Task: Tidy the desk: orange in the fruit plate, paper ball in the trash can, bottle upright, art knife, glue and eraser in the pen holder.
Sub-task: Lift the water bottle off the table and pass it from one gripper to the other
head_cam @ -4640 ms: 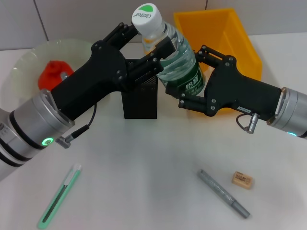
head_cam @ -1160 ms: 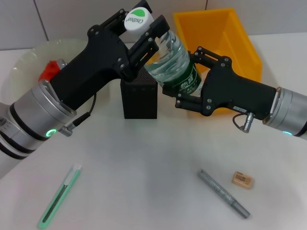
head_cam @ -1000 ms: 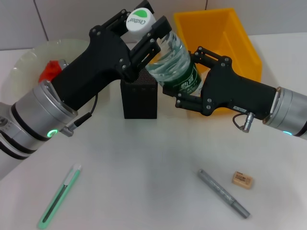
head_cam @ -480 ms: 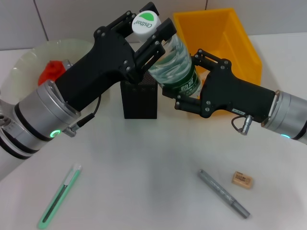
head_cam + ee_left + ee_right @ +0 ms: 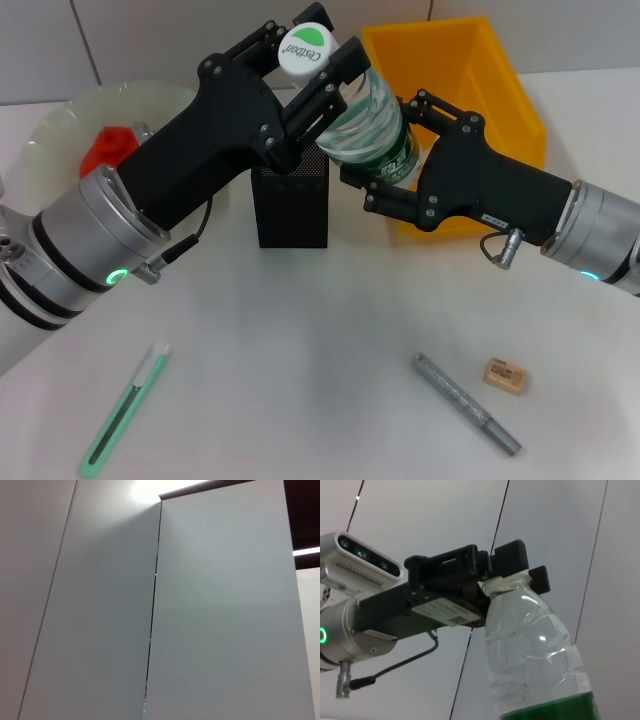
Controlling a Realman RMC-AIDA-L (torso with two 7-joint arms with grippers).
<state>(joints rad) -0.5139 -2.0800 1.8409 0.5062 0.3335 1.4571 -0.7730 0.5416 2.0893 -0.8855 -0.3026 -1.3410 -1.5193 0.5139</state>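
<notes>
Head view showed the clear, ribbed plastic bottle (image 5: 368, 125) held in the air at upper centre, tilted, with its white green-spotted cap (image 5: 306, 50) toward the upper left. The left gripper (image 5: 318, 62) was closed on the neck just under the cap; the right gripper (image 5: 385, 150) clamped the green-labelled body. Both were matte black with linkage fingers. Behind the bottle sat a black mesh pen holder (image 5: 291, 205), square and upright, partly hidden by the left arm. An orange bin (image 5: 495, 80) stood at upper right, a pale translucent plate (image 5: 60, 135) at upper left (something red in it). Lower down lay a green knife (image 5: 125, 410), a grey pen (image 5: 466, 403) and a tan eraser (image 5: 505, 375), well apart.
</notes>
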